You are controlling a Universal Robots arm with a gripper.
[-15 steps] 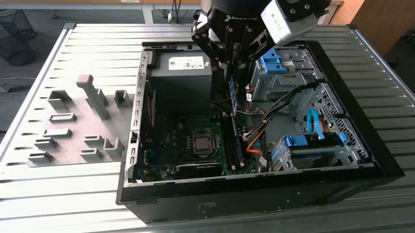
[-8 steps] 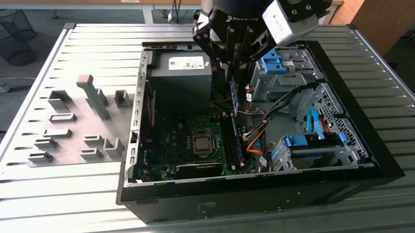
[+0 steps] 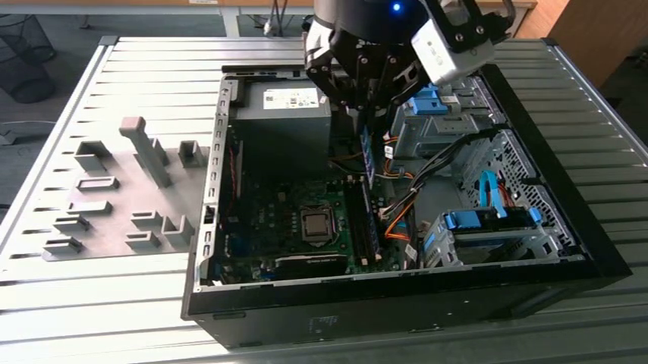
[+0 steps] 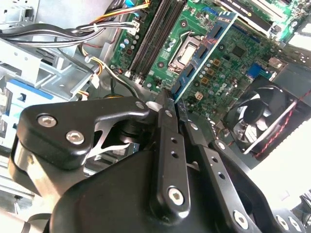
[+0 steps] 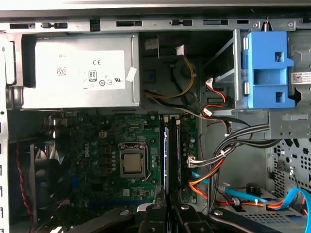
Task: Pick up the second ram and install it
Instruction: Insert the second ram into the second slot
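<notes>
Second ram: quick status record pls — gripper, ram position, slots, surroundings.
gripper: shut on second ram, above open PC case
second ram: held edge-on, hanging over the motherboard, not yet seated
ram slots: beside the CPU socket; in the first wrist view the ram lines up over them
holder blocks: grey, on the table at the exterior view's left

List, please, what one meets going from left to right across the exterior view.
Grey holder blocks on the table → green motherboard inside the computer case → RAM stick held upright in the gripper → orange cables → blue drive latch.
</notes>
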